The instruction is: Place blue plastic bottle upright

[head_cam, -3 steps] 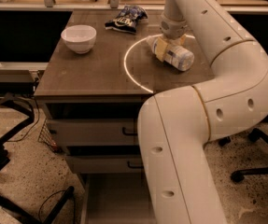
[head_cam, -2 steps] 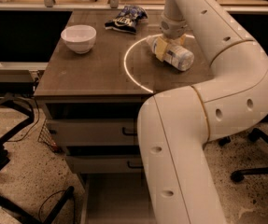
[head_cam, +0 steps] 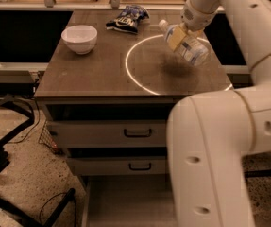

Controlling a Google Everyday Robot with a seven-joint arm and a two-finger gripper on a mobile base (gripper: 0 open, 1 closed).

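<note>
The blue plastic bottle point(head_cam: 191, 51) is a clear water bottle with a white cap and a pale label. It hangs tilted above the right side of the brown table point(head_cam: 92, 74), cap toward the upper left, with its shadow on the tabletop below. My gripper point(head_cam: 178, 34) comes down from the top right and is shut on the bottle near its neck end. My white arm fills the right side of the view.
A round white bowl point(head_cam: 80, 38) stands at the table's left rear. A dark blue snack bag point(head_cam: 127, 19) lies at the back middle. A bright ring of light point(head_cam: 130, 72) marks the tabletop. Two drawers point(head_cam: 137, 133) sit under the top. Black chair parts point(head_cam: 3, 145) stand at lower left.
The bottle lay on its side on the table under my gripper. Now it is lifted off the tabletop and tilted, held in the gripper.
</note>
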